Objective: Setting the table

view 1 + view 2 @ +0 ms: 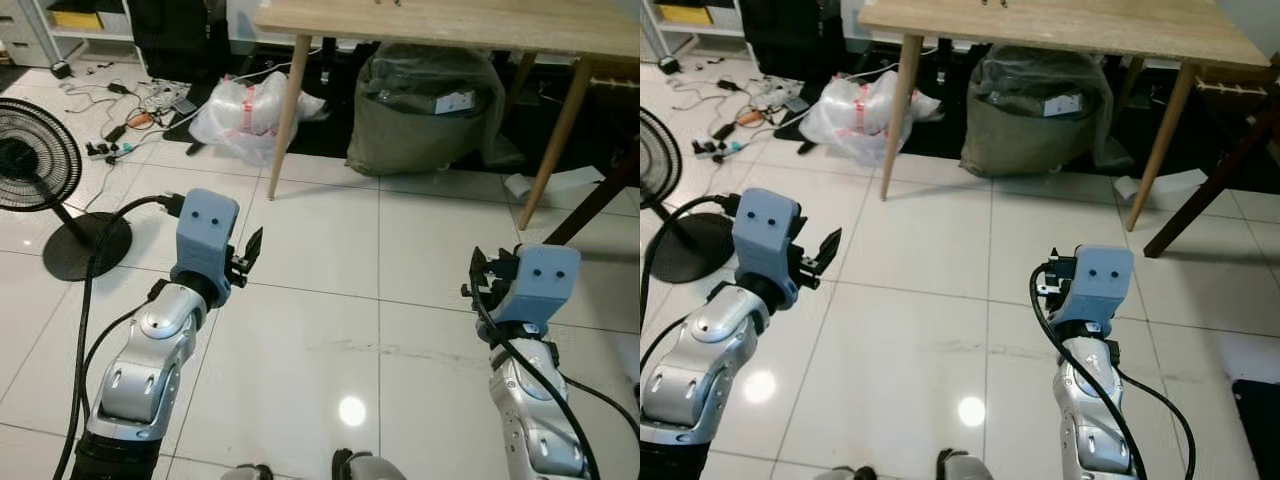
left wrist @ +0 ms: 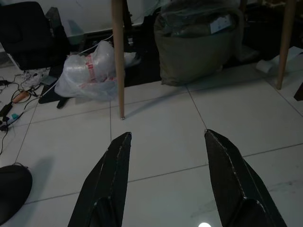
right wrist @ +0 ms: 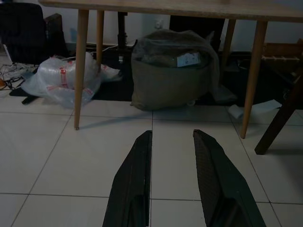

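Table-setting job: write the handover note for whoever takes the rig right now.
Left gripper: open, holding nothing, raised over the white tile floor.
Right gripper: open, holding nothing, also over the floor.
Wooden table: ahead of the robot, a few tiles away; a grey-green sack and a clear plastic bag lie beneath it.
Done: nothing visible.
Left: find the tableware, walk to the table, set it.
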Controlling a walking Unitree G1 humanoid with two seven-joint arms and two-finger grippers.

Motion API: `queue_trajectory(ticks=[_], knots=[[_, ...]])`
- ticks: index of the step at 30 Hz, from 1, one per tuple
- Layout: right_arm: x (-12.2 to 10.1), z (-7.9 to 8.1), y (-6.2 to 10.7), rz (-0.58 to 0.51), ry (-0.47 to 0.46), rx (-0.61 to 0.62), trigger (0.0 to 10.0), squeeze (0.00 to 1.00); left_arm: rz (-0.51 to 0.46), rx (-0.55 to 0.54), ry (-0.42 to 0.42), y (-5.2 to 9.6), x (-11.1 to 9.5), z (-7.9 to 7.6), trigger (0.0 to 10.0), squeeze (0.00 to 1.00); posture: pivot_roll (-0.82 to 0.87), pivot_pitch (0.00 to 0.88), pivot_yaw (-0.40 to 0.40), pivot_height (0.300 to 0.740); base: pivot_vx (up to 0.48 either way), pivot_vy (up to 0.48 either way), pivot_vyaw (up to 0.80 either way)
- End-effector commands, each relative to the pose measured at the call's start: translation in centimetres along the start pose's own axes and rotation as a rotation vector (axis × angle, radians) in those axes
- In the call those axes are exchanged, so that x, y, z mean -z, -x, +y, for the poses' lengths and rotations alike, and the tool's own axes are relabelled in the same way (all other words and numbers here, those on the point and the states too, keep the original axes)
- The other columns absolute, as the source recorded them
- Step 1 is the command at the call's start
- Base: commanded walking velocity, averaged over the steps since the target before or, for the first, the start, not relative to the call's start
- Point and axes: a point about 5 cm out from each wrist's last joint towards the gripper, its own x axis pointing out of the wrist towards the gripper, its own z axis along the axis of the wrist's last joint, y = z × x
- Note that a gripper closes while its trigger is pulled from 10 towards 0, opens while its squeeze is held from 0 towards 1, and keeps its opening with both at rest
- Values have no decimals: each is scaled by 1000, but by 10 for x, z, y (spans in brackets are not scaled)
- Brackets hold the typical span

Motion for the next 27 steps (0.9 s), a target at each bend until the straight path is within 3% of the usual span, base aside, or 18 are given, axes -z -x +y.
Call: queue_trajectory(ticks=[1, 4, 27], knots=[[1, -2, 2, 3, 1, 8, 10000, 0, 18, -4, 2, 0, 3, 1, 10000, 0, -96, 76, 70, 740, 0, 0, 0], [1, -2, 2, 5, 1, 7, 10000, 0, 22, -7, -3, -1, 4, 1, 10000, 0, -96, 76, 71, 740, 0, 0, 0], [2, -5, 0, 18, -65, 40, 10000, 0, 7, -24, -33, -4, 2, 2, 10000, 0, -94, 79, 77, 740, 0, 0, -800]])
